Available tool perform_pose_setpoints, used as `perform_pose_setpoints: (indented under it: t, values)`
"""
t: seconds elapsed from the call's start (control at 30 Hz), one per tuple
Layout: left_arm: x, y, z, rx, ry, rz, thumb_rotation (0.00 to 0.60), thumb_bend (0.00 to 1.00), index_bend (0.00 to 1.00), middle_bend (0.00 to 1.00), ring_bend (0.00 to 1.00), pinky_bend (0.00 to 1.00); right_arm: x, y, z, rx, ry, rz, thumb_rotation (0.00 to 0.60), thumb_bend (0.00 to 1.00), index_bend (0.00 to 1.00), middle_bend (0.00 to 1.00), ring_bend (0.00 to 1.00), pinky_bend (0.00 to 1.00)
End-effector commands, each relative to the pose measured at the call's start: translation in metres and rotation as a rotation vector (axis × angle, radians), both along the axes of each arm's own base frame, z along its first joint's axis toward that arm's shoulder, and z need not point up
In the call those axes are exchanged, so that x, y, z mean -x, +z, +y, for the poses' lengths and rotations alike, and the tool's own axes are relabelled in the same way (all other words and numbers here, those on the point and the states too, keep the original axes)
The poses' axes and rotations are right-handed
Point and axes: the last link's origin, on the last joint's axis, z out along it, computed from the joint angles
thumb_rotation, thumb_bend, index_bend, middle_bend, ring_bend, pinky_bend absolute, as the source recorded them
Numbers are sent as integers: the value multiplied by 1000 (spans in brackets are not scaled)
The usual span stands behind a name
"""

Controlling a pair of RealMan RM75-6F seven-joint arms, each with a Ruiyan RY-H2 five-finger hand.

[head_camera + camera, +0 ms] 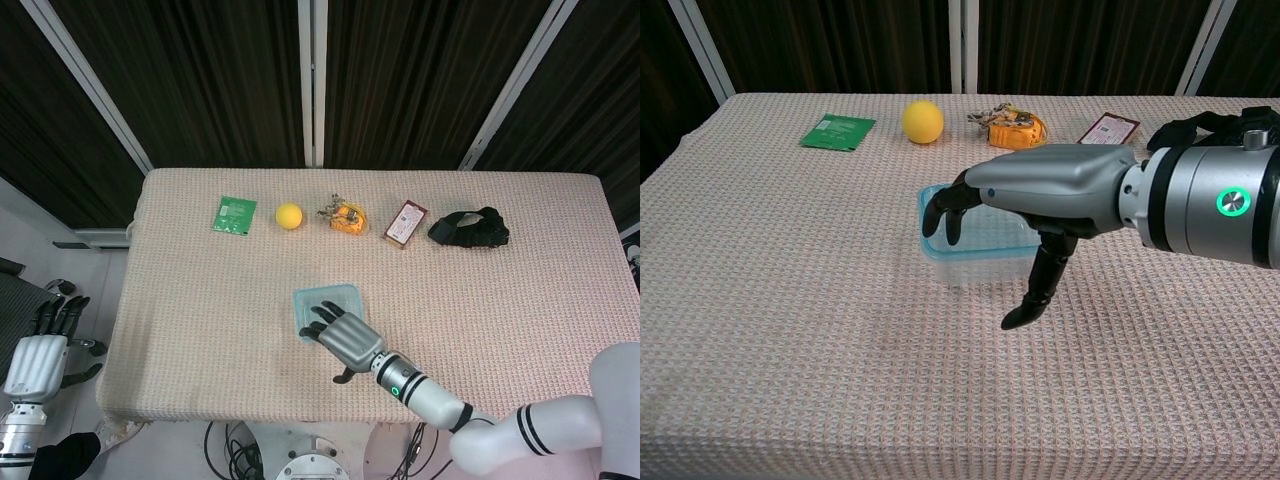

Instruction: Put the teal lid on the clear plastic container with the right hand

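Now right hand (1040, 200) palm-down over container (975, 240), fingers (940, 212) apart.

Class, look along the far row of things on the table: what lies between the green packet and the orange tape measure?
The yellow ball lies between the green packet and the orange tape measure; the head view shows it best.

Table (200, 330) has a beige woven cloth cover that hangs over its edges. Behind the table: dark ribbed wall panels (220, 70) split by pale metal posts (312, 80). Left of the table: grey floor (25, 215). Lighting even, no hard shadows.
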Motion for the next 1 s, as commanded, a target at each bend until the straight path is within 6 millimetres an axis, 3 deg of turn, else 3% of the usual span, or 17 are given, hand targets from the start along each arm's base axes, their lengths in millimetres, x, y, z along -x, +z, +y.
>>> perform_pose_setpoints:
  t: [0.03, 0.53, 0.73, 0.87, 1.0]
  values:
    - [0, 0, 0, 0, 1, 1, 600, 0, 82, 64, 0, 27, -1, -2, -1, -1, 6, 2, 600, 0, 208, 248, 0, 0]
    - [2, -3, 0, 12, 11, 2, 600, 0, 81, 64, 0, 26, 7, -21, 1, -28, 1, 57, 600, 0, 208, 245, 0, 0]
    - [1, -1, 1, 7, 8, 4, 600, 0, 81, 64, 0, 26, -1, -8, -2, 2, 0, -12, 600, 0, 208, 244, 0, 0]
    - [1, -1, 1, 9, 7, 5, 600, 0, 81, 64, 0, 26, -4, 4, -15, 45, -14, -43, 600, 0, 209, 240, 0, 0]
    - [0, -2, 2, 12, 8, 6, 600, 0, 81, 64, 0, 26, -10, 4, -33, 76, -26, -37, 600, 0, 210, 234, 0, 0]
